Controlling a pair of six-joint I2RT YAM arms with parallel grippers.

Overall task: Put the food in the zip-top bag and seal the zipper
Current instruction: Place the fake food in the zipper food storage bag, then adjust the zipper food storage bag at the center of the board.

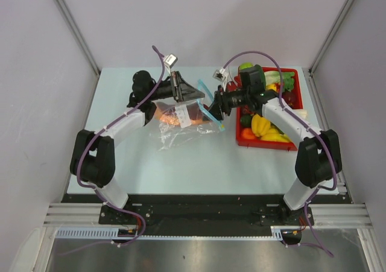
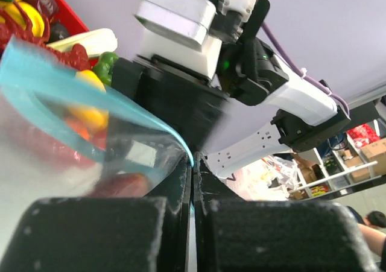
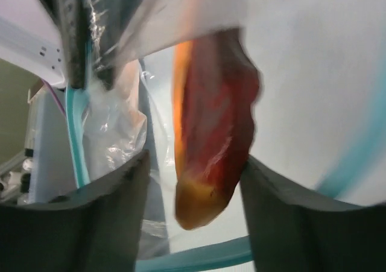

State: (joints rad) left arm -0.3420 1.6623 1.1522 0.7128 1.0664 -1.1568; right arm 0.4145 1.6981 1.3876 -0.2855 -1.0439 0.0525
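The clear zip-top bag (image 1: 181, 127) lies mid-table with its mouth raised toward the right. My left gripper (image 1: 181, 93) is shut on the zipper, the light blue strip (image 2: 139, 112), and holds the mouth open; in the left wrist view the jaws (image 2: 194, 163) are pressed together on it. My right gripper (image 1: 213, 110) is at the bag mouth. Its fingers (image 3: 114, 193) stand apart, with a red-orange oblong food piece (image 3: 211, 121) hanging loose between them, inside the blue rim (image 3: 199, 257). Orange food (image 1: 170, 117) shows inside the bag.
A red tray (image 1: 265, 144) at the right holds more toy food, including yellow pieces (image 1: 265, 128) and green ones (image 1: 246, 67). White walls close in the table on the left, the back and the right.
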